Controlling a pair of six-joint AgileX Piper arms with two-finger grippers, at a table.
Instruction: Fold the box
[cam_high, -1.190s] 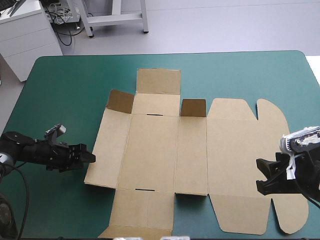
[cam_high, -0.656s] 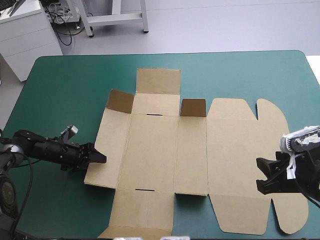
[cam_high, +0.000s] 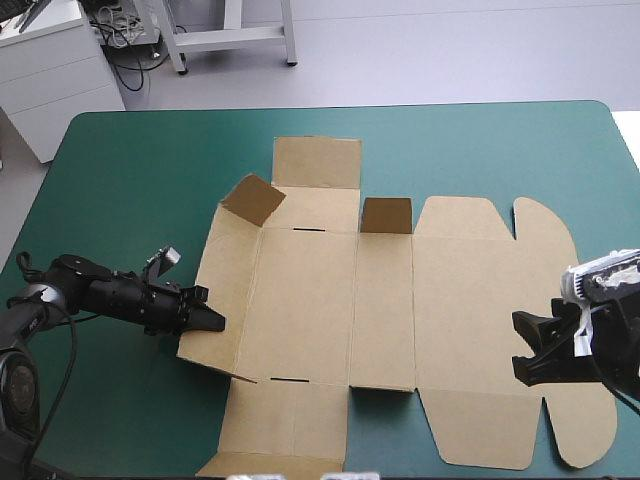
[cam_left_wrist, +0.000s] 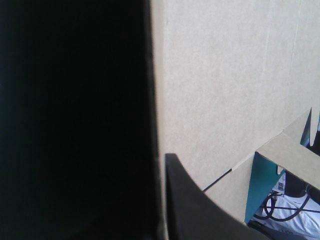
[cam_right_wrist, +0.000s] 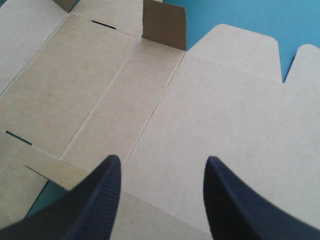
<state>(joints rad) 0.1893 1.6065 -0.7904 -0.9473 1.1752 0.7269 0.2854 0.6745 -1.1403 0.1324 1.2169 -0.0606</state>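
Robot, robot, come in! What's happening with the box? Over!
Left gripper at left edge of the box, that panel tilted up. Right gripper open, above the lid end. Sheet mostly flat. Nothing in the way.

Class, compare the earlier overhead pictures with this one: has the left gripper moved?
Yes. The left gripper has moved away from the table's left edge, reaching the box's left flap.

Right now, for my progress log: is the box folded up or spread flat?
Mostly spread: the box lies flat, two small flaps raised, left panel tilted at the left gripper.
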